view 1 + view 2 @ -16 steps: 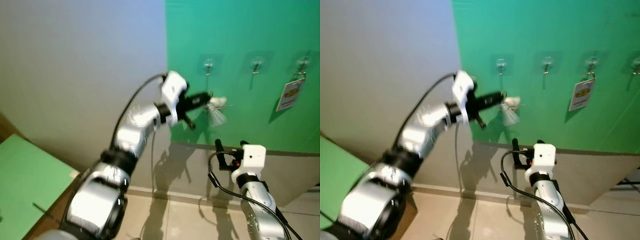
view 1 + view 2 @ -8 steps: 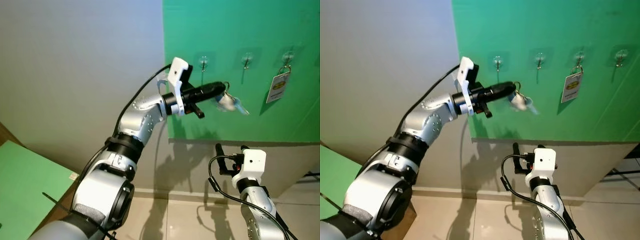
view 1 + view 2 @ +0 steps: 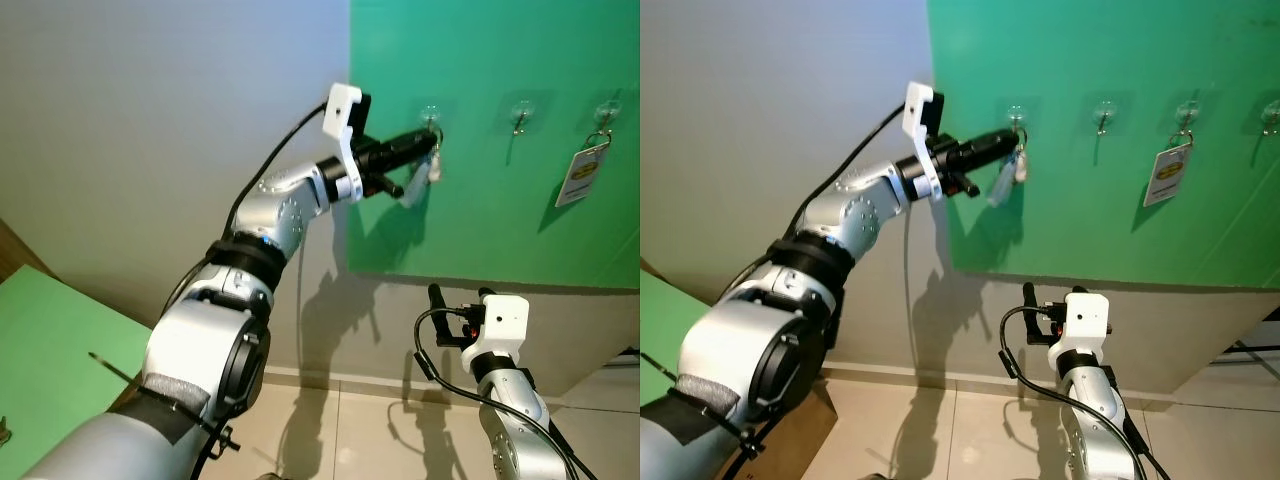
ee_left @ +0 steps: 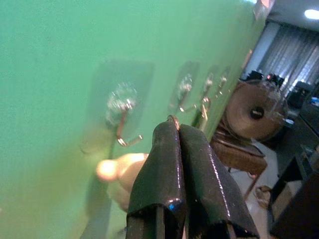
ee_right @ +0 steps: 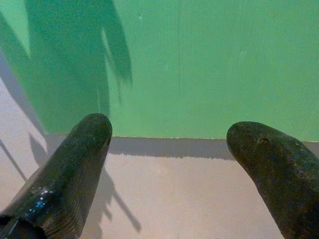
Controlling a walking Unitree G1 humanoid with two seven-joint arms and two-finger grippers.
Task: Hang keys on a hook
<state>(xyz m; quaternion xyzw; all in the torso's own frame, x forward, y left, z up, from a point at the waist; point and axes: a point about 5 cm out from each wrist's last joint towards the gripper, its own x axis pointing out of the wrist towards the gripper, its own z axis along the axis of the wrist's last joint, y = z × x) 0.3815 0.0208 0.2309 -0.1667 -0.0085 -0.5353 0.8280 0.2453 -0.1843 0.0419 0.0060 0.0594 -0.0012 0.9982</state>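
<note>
Start with the right gripper [image 3: 458, 296]: it sits low and idle, its fingers [image 5: 65, 164] spread wide with nothing between them, facing the lower edge of the green panel [image 5: 199, 59].

Now look further out to the left gripper [image 3: 428, 140]. Its fingers [image 4: 169, 169] are pressed together and pinch the keys [image 3: 419, 180] by the ring [image 4: 172, 118], whose thin metal loop just shows past the fingertips. The keys and a pale tag hang loose below the fingers and tilt to one side.

Just beyond the fingertips, on the panel, sits the hook [image 4: 124, 127]: a small metal wire on a clear adhesive pad, its tip turned outward. The ring appears to be at or very close to it; you cannot tell from these views whether it is already over the tip.

Treat the keys as light and rigid, but free to swing on the ring. Keep the hold on the ring itself, since smooth metal may slip. Past the hook, more hooks follow along the panel, one carrying a tag [image 3: 583, 181].
</note>
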